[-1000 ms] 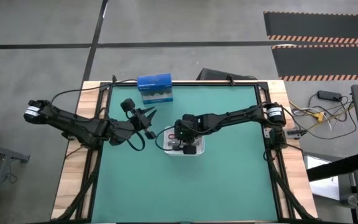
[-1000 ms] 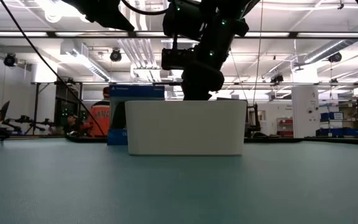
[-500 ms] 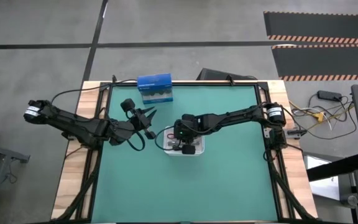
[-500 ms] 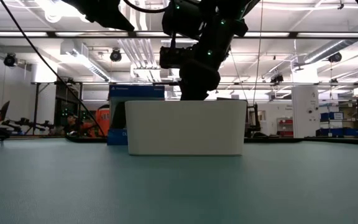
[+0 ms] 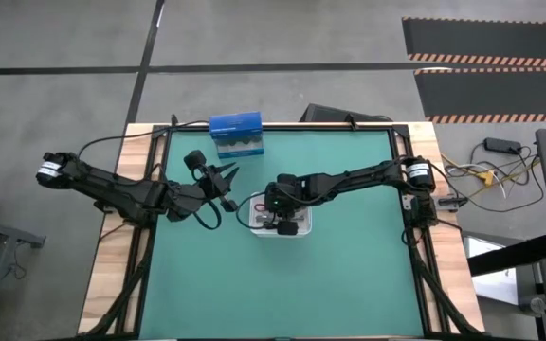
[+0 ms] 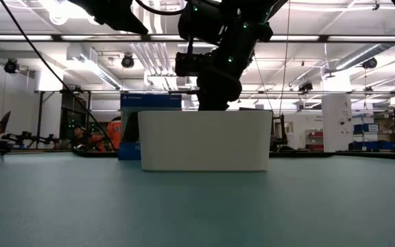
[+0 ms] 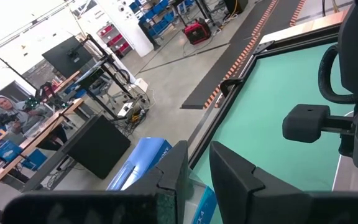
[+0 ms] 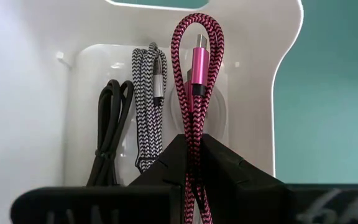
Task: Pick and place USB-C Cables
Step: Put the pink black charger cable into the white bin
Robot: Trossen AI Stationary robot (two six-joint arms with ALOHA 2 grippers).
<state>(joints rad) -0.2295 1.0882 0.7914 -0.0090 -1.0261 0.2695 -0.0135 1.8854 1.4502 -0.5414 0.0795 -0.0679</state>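
Observation:
My right gripper (image 5: 275,216) points down into the white tray (image 5: 298,230) and is shut on the magenta-red braided cable (image 8: 197,68). In the right wrist view the black cable (image 8: 109,134), the grey-silver braided cable (image 8: 148,109) and the white cable (image 8: 219,115) lie side by side on the tray floor. In the low view the tray wall (image 6: 204,140) hides the cables and the fingertips of my right gripper (image 6: 214,89). My left gripper (image 5: 226,176) hovers open to the left of the tray, holding nothing. My right gripper pinches the magenta-red cable between its two fingers at the bundle's doubled strands (image 8: 193,134), coming from above and pointing down. The loop with the magenta plug (image 8: 197,62) sticks out past the fingertips into the tray. I cannot tell whether it touches the tray floor.
A blue box (image 5: 236,134) stands near the table's far edge, behind and left of the tray, and also shows in the low view (image 6: 149,101). The green mat (image 5: 349,275) lies bare in front of the tray. The room beyond holds racks and a person.
My right gripper has edged slightly toward the table's left over the tray, still shut on the magenta-red cable.

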